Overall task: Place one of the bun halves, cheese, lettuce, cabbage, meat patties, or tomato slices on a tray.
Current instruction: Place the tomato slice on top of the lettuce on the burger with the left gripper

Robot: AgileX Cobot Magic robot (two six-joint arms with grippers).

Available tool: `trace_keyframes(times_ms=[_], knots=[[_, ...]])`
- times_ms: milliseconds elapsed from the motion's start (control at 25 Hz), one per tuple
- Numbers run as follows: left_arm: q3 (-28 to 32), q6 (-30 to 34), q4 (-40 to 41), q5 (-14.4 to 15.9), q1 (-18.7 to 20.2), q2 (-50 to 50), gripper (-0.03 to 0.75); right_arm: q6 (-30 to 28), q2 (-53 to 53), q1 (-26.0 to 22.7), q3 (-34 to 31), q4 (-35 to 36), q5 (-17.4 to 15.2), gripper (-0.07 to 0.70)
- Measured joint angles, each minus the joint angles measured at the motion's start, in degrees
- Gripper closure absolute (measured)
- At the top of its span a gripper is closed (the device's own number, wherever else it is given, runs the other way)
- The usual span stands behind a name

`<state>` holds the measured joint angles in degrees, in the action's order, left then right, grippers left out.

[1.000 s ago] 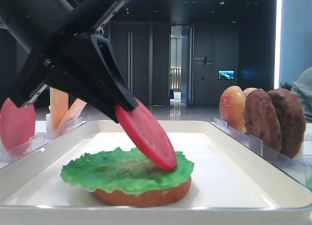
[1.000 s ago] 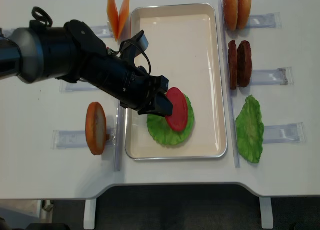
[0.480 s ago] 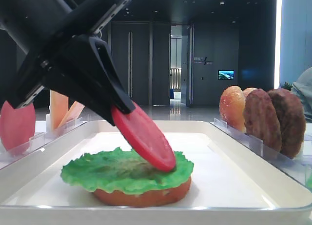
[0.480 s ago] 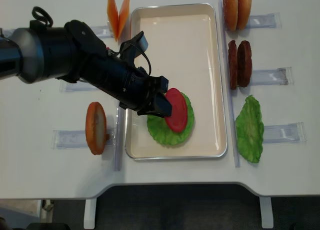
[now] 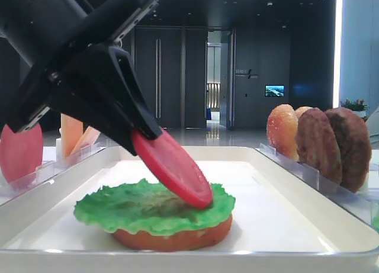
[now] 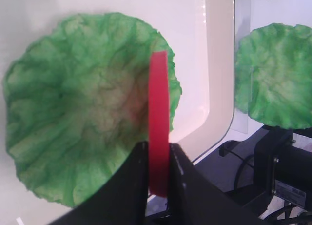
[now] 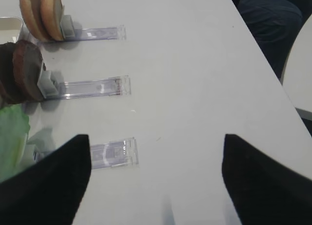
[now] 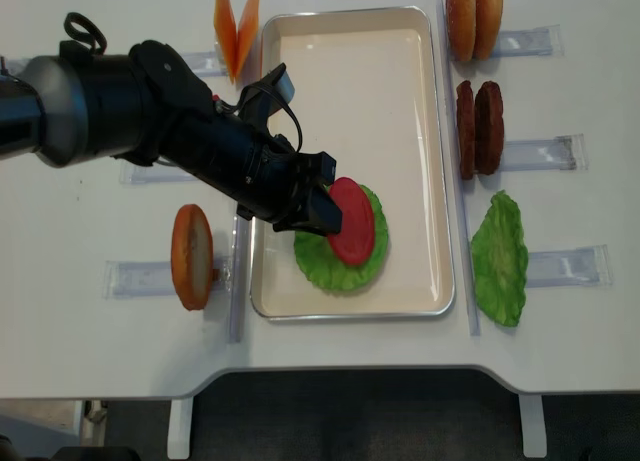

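- Pinching tomato slice (image 8: 352, 220) by its rim, left gripper (image 8: 318, 210) jaws near-closed.
- Slice tilted, low edge toward 4 o'clock, touching lettuce (image 8: 340, 265) on tray (image 8: 345, 41).

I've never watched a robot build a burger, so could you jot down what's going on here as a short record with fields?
Left gripper: shut on the tomato slice, gripping its upper edge
Tomato slice: tilted, lower edge touching the lettuce
Lettuce: lying flat on a bun half
Tray: holds the bun half and lettuce stack near its front end
Right gripper: open, over the bare table, holding nothing
Meat patties: standing on edge in a clear holder, right of the tray
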<state>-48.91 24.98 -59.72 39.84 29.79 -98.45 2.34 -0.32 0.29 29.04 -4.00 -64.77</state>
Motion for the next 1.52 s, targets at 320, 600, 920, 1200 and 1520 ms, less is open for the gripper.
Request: trace_keyframes(times_ms=[320, 600, 920, 1200, 1520], knots=[[0.0, -0.2, 0.2, 0.0, 0.0, 0.0, 0.501, 0.0, 0.0, 0.0, 0.0, 0.0, 0.0, 0.094], [0.0, -1.2, 0.5, 0.0, 0.0, 0.0, 0.29, 0.0, 0.0, 0.0, 0.0, 0.0, 0.0, 0.094], [0.0, -4.8, 3.2, 0.0, 0.0, 0.0, 0.161, 0.0, 0.0, 0.0, 0.0, 0.0, 0.0, 0.094], [-1.2, -8.9, 6.4, 0.2, 0.0, 0.0, 0.127, 0.0, 0.0, 0.0, 0.0, 0.0, 0.0, 0.094], [-3.2, -14.4, 11.2, 2.8, 0.0, 0.6, 0.125, 0.0, 0.0, 0.0, 0.0, 0.0, 0.0, 0.094]])
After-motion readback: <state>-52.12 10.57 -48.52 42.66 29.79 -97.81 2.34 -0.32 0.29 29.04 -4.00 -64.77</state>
